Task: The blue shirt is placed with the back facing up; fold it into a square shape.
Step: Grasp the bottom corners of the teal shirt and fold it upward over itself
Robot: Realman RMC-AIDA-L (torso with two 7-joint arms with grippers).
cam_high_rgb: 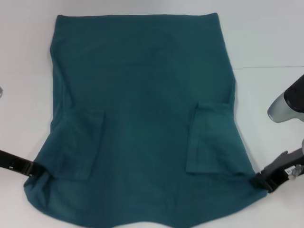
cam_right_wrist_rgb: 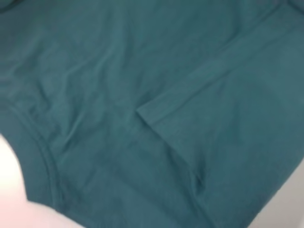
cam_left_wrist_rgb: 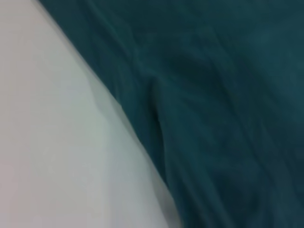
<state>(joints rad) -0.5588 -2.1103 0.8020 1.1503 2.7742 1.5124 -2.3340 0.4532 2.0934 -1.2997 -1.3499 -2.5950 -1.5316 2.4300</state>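
Observation:
The blue shirt lies spread on the white table, with both short sleeves folded inward onto the body. Its near edge flares wider and looks raised off the table. My left gripper is at the shirt's near left corner, where the cloth bunches, and it is shut on the fabric. At the near right corner my right gripper is likewise shut on the fabric. The left wrist view shows the blue shirt edge over the table. The right wrist view shows the blue shirt, its ribbed collar and a folded sleeve edge.
The white table extends on both sides of the shirt and beyond its far hem. A silver link of my right arm hangs over the table's right side.

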